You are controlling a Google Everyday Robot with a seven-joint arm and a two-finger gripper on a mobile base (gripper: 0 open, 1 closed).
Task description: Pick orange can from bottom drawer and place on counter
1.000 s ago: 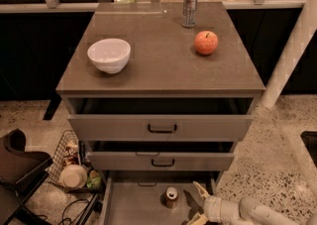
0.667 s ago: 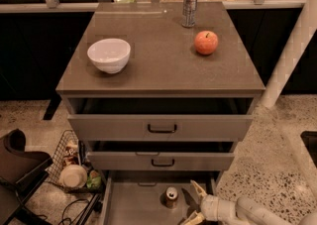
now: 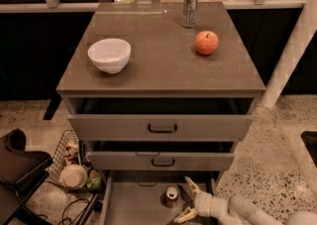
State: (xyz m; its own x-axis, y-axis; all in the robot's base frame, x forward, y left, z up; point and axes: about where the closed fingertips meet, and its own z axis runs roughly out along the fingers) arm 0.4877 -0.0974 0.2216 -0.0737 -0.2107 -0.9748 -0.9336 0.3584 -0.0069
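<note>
Slight leftward creep of the gripper (image 3: 184,199) across the bottom drawer (image 3: 131,205), under the bench's front edge, toward its right corner. A second ago: clear strip of drawer floor between fingertips and the orange can (image 3: 172,195). Now: that strip nearly gone, gripper just beside the can on its right. Fingers (image 3: 192,186) spread apart, one tip past the can's far side, the other toward the drawer's front; touching or not, cannot tell. White wrist (image 3: 210,204) dragged left likewise, more of it over the drawer.
</note>
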